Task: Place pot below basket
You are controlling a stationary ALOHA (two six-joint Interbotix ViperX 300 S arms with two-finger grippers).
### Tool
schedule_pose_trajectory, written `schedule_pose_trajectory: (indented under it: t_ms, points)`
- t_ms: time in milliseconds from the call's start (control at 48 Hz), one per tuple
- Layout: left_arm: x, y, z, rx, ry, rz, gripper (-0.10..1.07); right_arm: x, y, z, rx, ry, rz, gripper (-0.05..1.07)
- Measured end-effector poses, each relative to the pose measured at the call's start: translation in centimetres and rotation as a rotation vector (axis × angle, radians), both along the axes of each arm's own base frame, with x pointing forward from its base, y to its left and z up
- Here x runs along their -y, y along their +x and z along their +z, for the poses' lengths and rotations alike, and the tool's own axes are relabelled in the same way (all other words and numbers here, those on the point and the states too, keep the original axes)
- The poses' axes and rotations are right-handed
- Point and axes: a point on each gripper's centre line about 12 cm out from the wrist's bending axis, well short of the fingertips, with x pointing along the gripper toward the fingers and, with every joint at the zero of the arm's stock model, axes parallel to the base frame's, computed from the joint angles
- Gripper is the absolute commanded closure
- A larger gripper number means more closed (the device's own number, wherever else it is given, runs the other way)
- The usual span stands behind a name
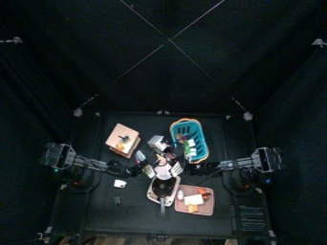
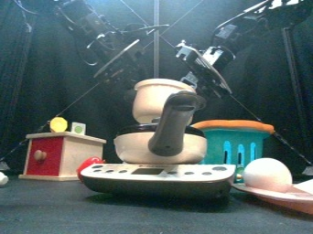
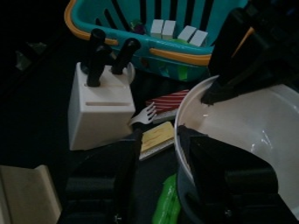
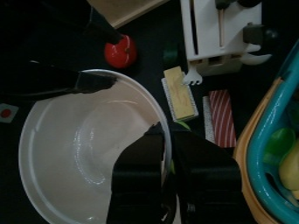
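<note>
The pot is cream-white with a black handle. It hangs in the air at the table's middle, in front of the basket, and stands high in the front view. My right gripper is shut on the pot's rim, one jaw inside. It also shows in the left wrist view. My left gripper is open, with the pot's near rim between its jaws. The teal slotted basket holds several items.
A white knife block stands beside the basket. A white-topped toy stove with a black-lined frying pan stands at the front. A red wooden box is at the left, and an egg lies on a pink board. A red item lies below the pot.
</note>
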Motion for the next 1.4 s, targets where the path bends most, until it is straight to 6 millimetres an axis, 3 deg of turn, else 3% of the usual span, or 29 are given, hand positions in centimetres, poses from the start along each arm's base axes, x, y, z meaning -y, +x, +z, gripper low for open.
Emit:
schedule_pose_trajectory:
  t_ms: [167, 438, 646, 833, 1062, 1396]
  points:
    - [-0.2, -2.8, 0.8, 0.011, 0.014, -0.001, 0.2, -0.6, -1.8, 0.0, -0.003, 0.03, -0.003, 0.71]
    - [0.4, -7.1, 1.2, 0.042, 0.04, -0.07, 0.2, -4.1, -5.8, -1.2, -0.028, 0.161, 0.024, 0.71]
    - [0.8, -9.3, 2.9, 0.154, 0.012, -0.158, 0.2, -5.7, -9.8, -3.1, -0.108, 0.288, -0.037, 0.71]
    - [2.1, -9.6, 2.0, 0.181, -0.004, -0.317, 0.2, -5.3, -12.0, -4.0, -0.217, 0.305, -0.147, 0.7]
    - [2.9, -9.7, 2.7, 0.231, 0.006, -0.447, 0.2, -4.7, -14.3, -5.0, -0.355, 0.262, -0.264, 0.7]
    - [4.4, -12.6, 2.7, 0.314, -0.047, -0.627, 0.2, -3.7, -16.2, -5.7, -0.37, 0.238, -0.42, 0.7]
